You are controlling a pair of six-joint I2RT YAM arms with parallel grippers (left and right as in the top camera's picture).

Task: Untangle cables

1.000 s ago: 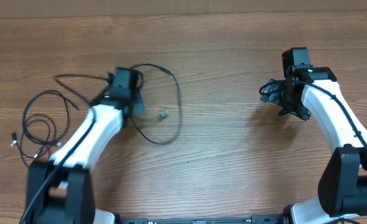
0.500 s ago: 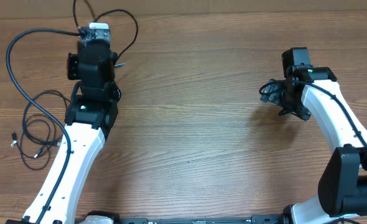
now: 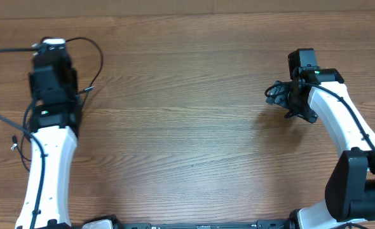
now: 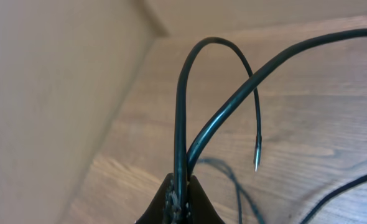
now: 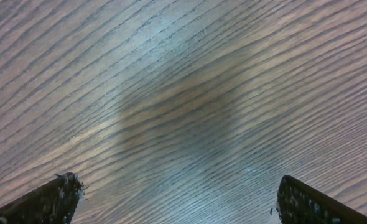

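Cables (image 3: 100, 56) lie at the far-left end of the table (image 3: 194, 127), with one strand pinched tight in the left gripper (image 4: 180, 198) and raised, its plug tip (image 4: 256, 163) dangling. The right gripper (image 5: 177, 190) hangs wide and empty, well apart. The danger: pulling harder could cinch the slack into a knot, or the thin cord could slip free.

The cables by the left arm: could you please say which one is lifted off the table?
The cable pinched in the left gripper, fingers shut, arching up with its tip hanging free; the other cable lies coiled on the table.
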